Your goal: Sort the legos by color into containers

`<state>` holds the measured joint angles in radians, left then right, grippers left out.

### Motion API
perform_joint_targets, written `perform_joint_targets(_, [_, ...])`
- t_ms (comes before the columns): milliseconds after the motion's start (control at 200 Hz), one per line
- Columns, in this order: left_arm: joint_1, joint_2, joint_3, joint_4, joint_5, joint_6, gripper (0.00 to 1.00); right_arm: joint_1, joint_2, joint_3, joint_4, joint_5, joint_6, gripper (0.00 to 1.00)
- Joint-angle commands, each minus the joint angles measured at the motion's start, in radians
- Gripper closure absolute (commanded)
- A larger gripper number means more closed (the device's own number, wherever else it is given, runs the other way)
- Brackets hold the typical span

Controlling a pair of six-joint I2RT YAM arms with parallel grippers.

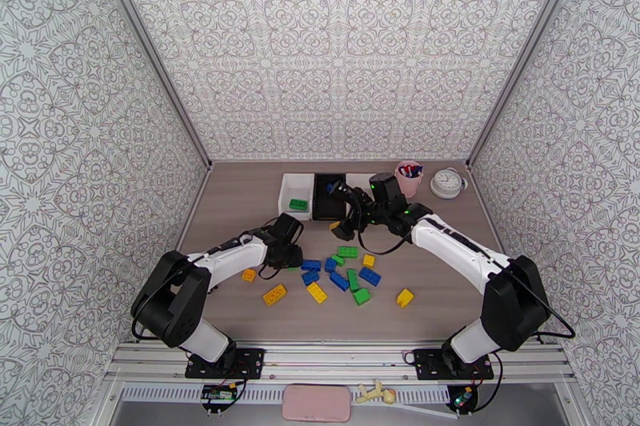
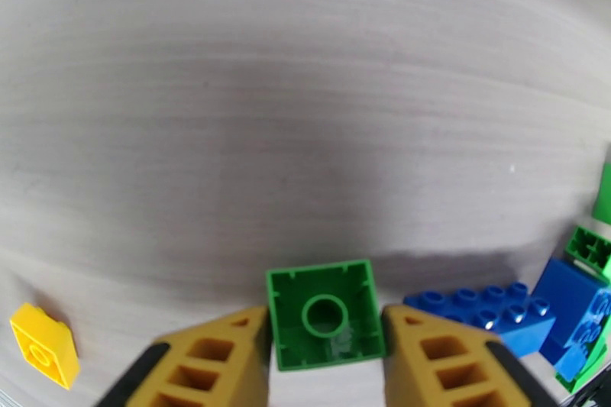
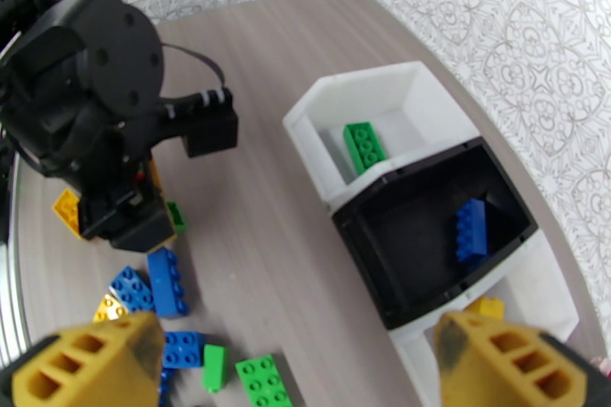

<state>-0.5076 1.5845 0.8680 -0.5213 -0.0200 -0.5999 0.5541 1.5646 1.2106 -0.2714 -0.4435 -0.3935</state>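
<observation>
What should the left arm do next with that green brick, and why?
Probably lift it straight up. The left end effector has its fingers pressed against both sides of the green brick, which looks to rest on the table. Once raised, it can go to the white bin where another green lego lies.

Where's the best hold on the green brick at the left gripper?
Its two flat opposite side walls, from above. The green brick lies hollow side up, so the left gripper straddling it meets smooth parallel faces, not studs.
</observation>
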Motion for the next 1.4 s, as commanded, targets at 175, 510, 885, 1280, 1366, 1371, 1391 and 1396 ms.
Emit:
perform_joint_targets(175, [0.004,-0.007,0.017,-0.017,-0.013,0.0,0.67,-0.005,-0.029,-0.001,-0.016,-0.01,-0.012,0.03])
perform_joint_targets(510, [0.007,-0.153,0.042,0.074,-0.085,0.046,0.67,-0.003,-0.058,-0.02,-0.008,-0.017,-0.013,0.03])
perform_joint_targets(885, [0.066,-0.002,0.244,0.361,-0.131,0.089,0.67,-0.005,-0.074,-0.043,0.062,-0.047,0.024,0.03])
perform_joint_targets(1280, [0.164,0.288,0.502,0.37,-0.104,0.144,0.66,-0.004,-0.072,-0.052,0.08,-0.025,0.032,0.03])
perform_joint_targets(1366, [0.169,0.341,0.539,0.364,-0.1,0.156,0.66,-0.004,-0.068,-0.042,0.074,-0.023,0.027,0.03])
perform_joint_targets(1371, [0.169,0.344,0.541,0.364,-0.1,0.157,0.65,-0.005,-0.067,-0.041,0.074,-0.023,0.027,0.03])
perform_joint_targets(1391, [0.169,0.355,0.549,0.366,-0.1,0.159,0.65,-0.004,-0.066,-0.039,0.072,-0.022,0.027,0.03])
perform_joint_targets(1396, [0.17,0.358,0.551,0.366,-0.1,0.159,0.65,-0.004,-0.066,-0.039,0.071,-0.022,0.026,0.03])
